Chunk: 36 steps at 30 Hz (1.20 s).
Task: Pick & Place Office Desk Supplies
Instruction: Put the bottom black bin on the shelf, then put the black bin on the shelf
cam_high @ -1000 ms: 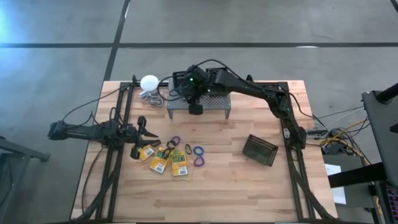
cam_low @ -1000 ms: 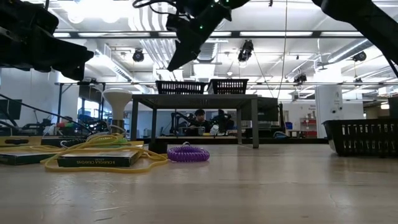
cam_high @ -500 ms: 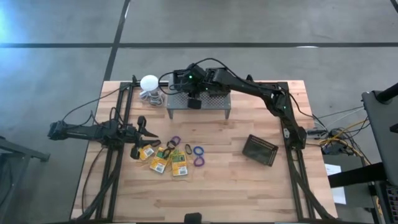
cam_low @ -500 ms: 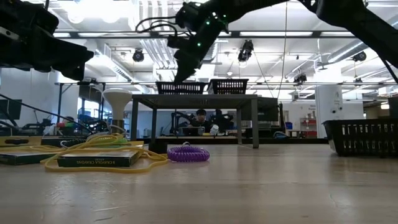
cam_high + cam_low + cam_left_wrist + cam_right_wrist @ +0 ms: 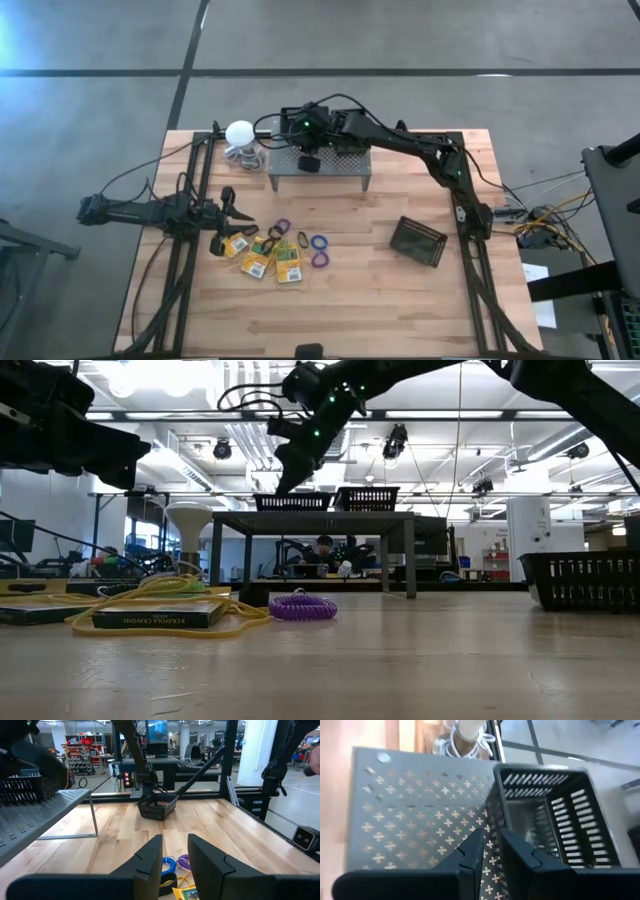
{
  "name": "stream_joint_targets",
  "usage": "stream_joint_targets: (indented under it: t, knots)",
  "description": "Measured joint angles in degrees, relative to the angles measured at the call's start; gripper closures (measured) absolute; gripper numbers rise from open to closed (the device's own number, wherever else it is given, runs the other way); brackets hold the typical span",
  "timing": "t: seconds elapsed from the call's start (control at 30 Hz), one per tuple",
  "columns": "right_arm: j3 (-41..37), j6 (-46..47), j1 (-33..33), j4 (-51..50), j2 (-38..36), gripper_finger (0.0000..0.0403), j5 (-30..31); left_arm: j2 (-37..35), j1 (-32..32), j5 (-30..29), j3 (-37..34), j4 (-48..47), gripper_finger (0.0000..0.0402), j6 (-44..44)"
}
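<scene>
Two black mesh trays (image 5: 290, 501) (image 5: 367, 499) stand on the grey perforated stand (image 5: 340, 165) at the table's far middle. My right gripper (image 5: 492, 847) reaches down over the stand and is shut on the left tray (image 5: 545, 810). A third mesh tray (image 5: 418, 240) sits on the table's right half. Yellow-and-green flat boxes (image 5: 262, 257), small rings (image 5: 318, 250) and tan rubber bands (image 5: 170, 622) lie near the left middle. My left gripper (image 5: 175, 857) hovers level beside them at the table's left, open, with nothing between its fingers. My right gripper has the tray's side wall (image 5: 492, 822) between its two fingers, near a corner. One finger (image 5: 517, 852) is inside the tray and the other (image 5: 472, 851) outside, over the stand. The fingers slant down from above. The tray rests on the stand's top.
A white ball-shaped object with a coiled cord (image 5: 240, 135) stands just left of the stand. A purple coil ring (image 5: 302, 606) lies to the right of the boxes. Bare wood lies between the stand and the tray on the right. Dark rails run along both table sides.
My right gripper has moved toward the table's far edge and sunk a little onto the left tray on the stand, tipping steeper downward. Both trays stay where they were. My left arm has kept still.
</scene>
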Motion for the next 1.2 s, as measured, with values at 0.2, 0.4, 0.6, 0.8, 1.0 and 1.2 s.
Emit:
stream_joint_targets:
  t: [0.2, 0.4, 0.6, 0.8, 1.0, 1.2]
  knots:
    - [0.0, 1.64, 5.13, -3.26, -4.6, 0.0346, -0.41, 0.0, 0.0, -0.01, -0.01, 0.01, 0.0307, -0.01]
    - [-0.81, 6.0, 12.97, -16.9, -9.97, 0.0346, -0.61, 0.0, 0.0, 0.0, 0.0, 0.0, 0.0307, -0.01]
    - [-6.08, 23.17, 19.02, -33.58, -15.13, 0.0345, -1.39, 0.01, 0.0, -0.01, -0.01, 0.01, 0.0307, -0.01]
    - [-20.22, 39.96, 24.2, -38.77, -24.09, 0.03, -8.02, 0.02, 0.01, -0.01, -0.01, 0.0, 0.0307, 0.01]
    - [-39.1, 55.3, 30.69, -38.08, -34.53, 0.023, -9.93, 0.0, 0.01, -0.01, 0.0, 0.02, 0.0307, 0.0]
    - [-57.06, 61.71, 39.17, -28.98, -42.43, 0.0181, -13.64, 0.02, 0.0, 0.01, -0.01, 0.0, 0.0307, 0.01]
